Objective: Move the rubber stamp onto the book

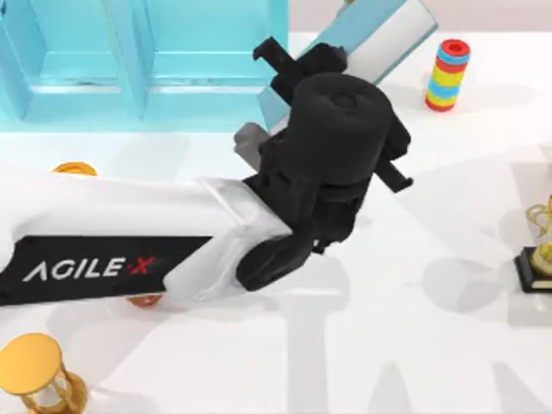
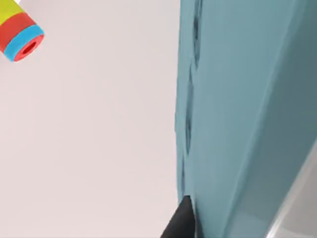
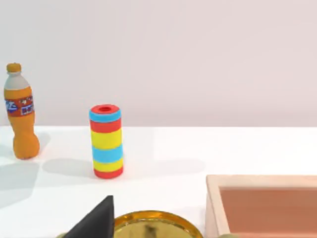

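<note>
The left arm reaches in from the top view's left, its black wrist and left tool (image 1: pixel 338 103) hanging over the far middle of the tabletop (image 1: pixel 431 285), with the book (image 1: pixel 379 30) up on edge at its fingers, off the table. The teal cover and white page edge of that book poke out from behind the wrist, just beside the tall light-blue cabinet (image 1: pixel 129 60). In the left wrist view one dark fingertip (image 2: pixel 181 220) sits close against the teal surface (image 2: pixel 237 99); whether the fingers are spread or closed, and whether anything sits between them, cannot be told.

The rubber stamp itself is not made out; the wrist covers the spot beneath it, so its place is uncertain.

As a judgement: a small stamp should be light and rigid, with a rounded top that could slip, so pinching the lower body across its sides looks safer. It could topple if set down tilted on the cover.

The striped ring stack (image 1: pixel 448 74) stands to the right of the book. A golden hourglass (image 1: pixel 39 375) is at the near left. The right arm is parked; its wrist view looks across at an orange soda bottle (image 3: pixel 21 111).
</note>
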`<move>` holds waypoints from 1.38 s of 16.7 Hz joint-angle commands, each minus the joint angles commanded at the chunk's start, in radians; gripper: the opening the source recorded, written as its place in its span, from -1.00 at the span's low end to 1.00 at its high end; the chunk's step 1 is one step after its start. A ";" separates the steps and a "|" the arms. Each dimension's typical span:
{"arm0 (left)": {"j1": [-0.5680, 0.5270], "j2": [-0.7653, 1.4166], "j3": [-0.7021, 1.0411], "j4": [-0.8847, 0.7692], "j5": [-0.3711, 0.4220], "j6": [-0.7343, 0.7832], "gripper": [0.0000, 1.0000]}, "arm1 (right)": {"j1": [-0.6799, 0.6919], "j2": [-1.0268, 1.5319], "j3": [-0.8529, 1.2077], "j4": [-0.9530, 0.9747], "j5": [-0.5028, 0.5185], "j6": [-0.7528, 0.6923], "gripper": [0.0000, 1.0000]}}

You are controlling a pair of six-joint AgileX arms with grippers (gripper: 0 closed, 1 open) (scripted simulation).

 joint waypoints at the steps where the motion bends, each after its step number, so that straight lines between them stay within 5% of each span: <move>1: -0.033 0.012 -0.034 0.022 -0.037 0.103 -1.00 | 0.000 0.000 0.000 0.000 0.000 0.000 1.00; 8: -0.175 0.078 -0.223 0.112 -0.201 0.541 -1.00 | 0.000 0.000 0.000 0.000 0.000 0.000 1.00; 23: -0.198 0.073 -0.253 0.114 -0.224 0.567 -1.00 | 0.000 0.000 0.000 0.000 0.000 0.000 1.00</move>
